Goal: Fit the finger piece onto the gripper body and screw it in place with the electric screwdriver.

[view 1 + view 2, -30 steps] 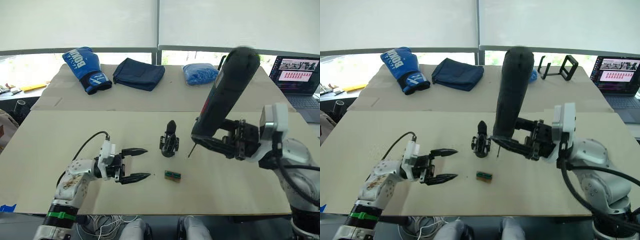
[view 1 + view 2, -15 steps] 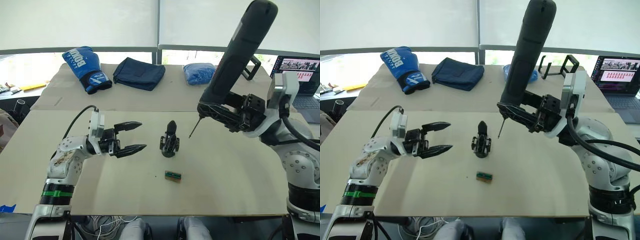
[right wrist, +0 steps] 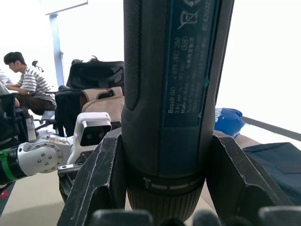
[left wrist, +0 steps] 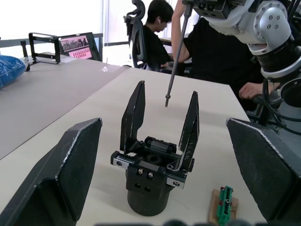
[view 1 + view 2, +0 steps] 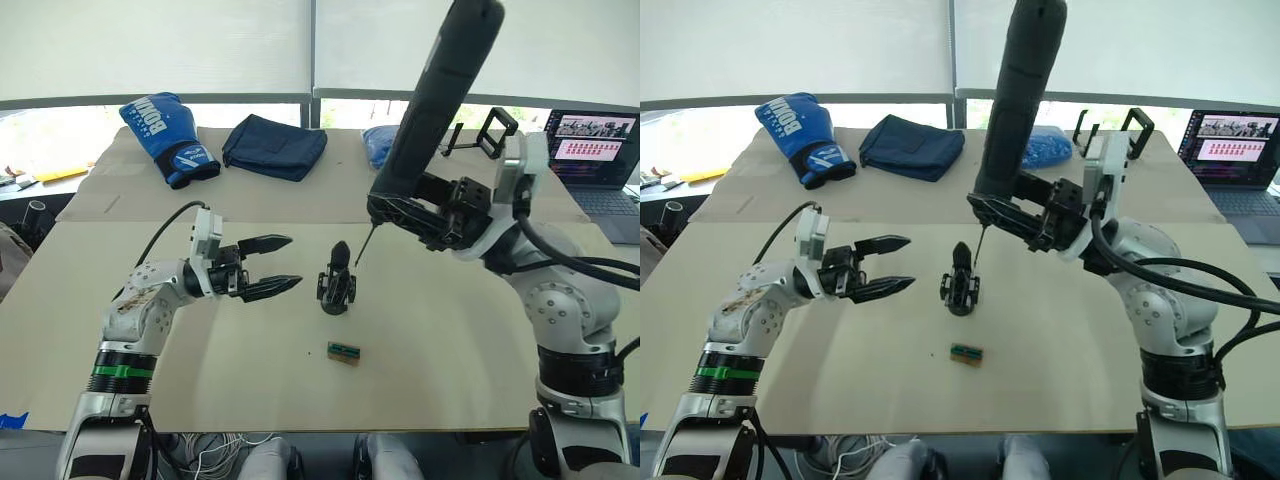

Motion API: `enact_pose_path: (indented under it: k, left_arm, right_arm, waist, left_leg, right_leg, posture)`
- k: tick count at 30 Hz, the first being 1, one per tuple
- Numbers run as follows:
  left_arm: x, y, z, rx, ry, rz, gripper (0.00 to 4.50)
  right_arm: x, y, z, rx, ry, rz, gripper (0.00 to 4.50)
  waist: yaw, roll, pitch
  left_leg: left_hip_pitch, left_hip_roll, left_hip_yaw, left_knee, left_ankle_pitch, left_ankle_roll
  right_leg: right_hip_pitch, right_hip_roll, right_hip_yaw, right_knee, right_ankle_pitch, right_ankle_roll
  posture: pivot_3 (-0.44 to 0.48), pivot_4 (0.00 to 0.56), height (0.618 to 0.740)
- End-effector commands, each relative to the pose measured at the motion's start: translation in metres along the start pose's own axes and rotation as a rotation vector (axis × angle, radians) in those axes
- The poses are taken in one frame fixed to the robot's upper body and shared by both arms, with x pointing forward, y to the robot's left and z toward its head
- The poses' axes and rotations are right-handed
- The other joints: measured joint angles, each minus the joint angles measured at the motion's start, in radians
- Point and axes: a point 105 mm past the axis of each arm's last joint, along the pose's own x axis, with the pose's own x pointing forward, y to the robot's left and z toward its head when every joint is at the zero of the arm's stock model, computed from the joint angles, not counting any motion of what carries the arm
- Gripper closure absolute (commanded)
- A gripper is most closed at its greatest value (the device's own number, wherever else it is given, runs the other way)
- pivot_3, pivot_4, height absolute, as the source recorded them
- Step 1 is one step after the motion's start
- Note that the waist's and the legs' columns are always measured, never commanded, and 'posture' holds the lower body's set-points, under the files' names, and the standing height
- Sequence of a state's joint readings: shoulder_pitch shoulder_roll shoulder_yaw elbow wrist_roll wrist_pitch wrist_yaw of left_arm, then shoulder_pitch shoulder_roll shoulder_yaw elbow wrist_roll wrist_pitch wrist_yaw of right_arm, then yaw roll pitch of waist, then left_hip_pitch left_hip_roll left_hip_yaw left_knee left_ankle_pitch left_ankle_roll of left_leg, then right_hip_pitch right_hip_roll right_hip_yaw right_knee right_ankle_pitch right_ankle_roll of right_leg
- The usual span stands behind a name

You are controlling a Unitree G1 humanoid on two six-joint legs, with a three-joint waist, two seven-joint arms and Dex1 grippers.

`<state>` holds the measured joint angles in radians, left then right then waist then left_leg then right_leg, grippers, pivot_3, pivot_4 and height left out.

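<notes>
Right gripper [image 5: 440, 215], right of centre, clamps the screwdriver [image 5: 432, 110], bit tip hovering just above the body [image 5: 338, 283] at frame centre. Left gripper [image 5: 268, 266], left of centre, gapes wide and empty. Risk: bit slips off the screw (body unbraced) and tips it.

White-and-grey arms, black cables, black two-fingered left hand [image 5: 268, 265], green wrist band

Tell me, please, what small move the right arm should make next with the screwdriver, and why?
Probably lower the thick black electric screwdriver a little: its thin metal bit hangs just above the small black gripper body, not touching. The right gripper grips it; the left gripper is open beside the body.
</notes>
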<state>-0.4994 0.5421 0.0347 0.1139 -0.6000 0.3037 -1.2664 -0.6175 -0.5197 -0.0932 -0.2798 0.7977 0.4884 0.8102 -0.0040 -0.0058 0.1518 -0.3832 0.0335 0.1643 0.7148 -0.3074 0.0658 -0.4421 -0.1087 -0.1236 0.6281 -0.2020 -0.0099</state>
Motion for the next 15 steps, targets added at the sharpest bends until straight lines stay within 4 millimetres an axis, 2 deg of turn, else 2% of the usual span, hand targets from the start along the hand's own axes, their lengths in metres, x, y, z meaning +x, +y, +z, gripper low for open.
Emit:
enact_pose_path:
  k: [1,7,15]
  left_arm:
    - [0.005,-0.003,0.004,0.052,-0.007,-0.014,0.0]
    - [0.007,-0.006,-0.006,0.075,0.014,-0.008,0.0]
    - [0.005,-0.006,-0.019,0.1,0.064,0.004,0.0]
  right_arm:
    - [0.006,0.005,0.02,-0.074,-0.072,0.036,2.57]
    - [0.016,0.015,0.012,-0.044,-0.091,0.081,2.57]
    - [0.024,0.016,0.003,-0.029,-0.082,0.102,2.57]
  waist:
    - [0.0,0.0,0.0]
    - [-0.007,0.0,0.0]
    - [-0.008,0.0,0.0]
  left_leg:
    - [0.0,0.0,0.0,0.0,0.0,0.0]
    - [0.0,0.0,0.0,0.0,0.0,0.0]
    - [0.0,0.0,0.0,0.0,0.0,-0.001]
  right_leg:
    - [0.0,0.0,0.0,0.0,0.0,0.0]
    - [0.0,0.0,0.0,0.0,0.0,0.0]
    - [0.0,0.0,0.0,0.0,0.0,0.0]
  posture:
    - [0.0,0.15,0.74]
    - [0.0,0.15,0.74]
    - [0.0,0.15,0.74]
